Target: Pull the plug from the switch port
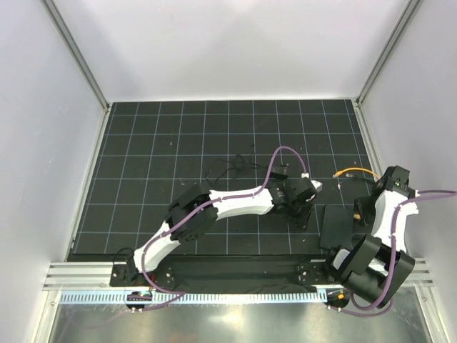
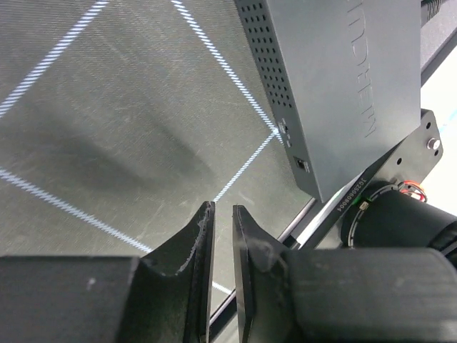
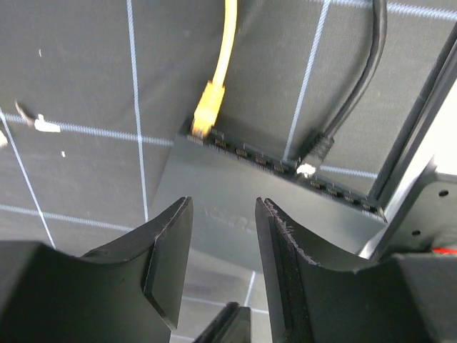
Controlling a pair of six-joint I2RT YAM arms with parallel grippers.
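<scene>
The switch (image 3: pixel 235 189) is a flat black box lying on the gridded mat, also seen as the switch (image 1: pixel 337 226) near the right arm. Its right edge carries a row of ports. A yellow plug (image 3: pixel 204 114) on a yellow cable (image 1: pixel 355 171) sits in the farthest port. A black plug (image 3: pixel 318 147) sits nearer the front in the row. My right gripper (image 3: pixel 223 207) hovers open over the switch's top, nothing between its fingers. My left gripper (image 2: pixel 222 209) hangs over bare mat left of the switch (image 2: pixel 343 71), its jaws a narrow gap apart and empty.
A tangle of thin black wire (image 1: pixel 233 166) lies on the mat behind the left arm. Small white scraps (image 3: pixel 46 124) lie left of the switch. The metal rail (image 1: pixel 235 275) runs along the near edge. White walls close in on three sides.
</scene>
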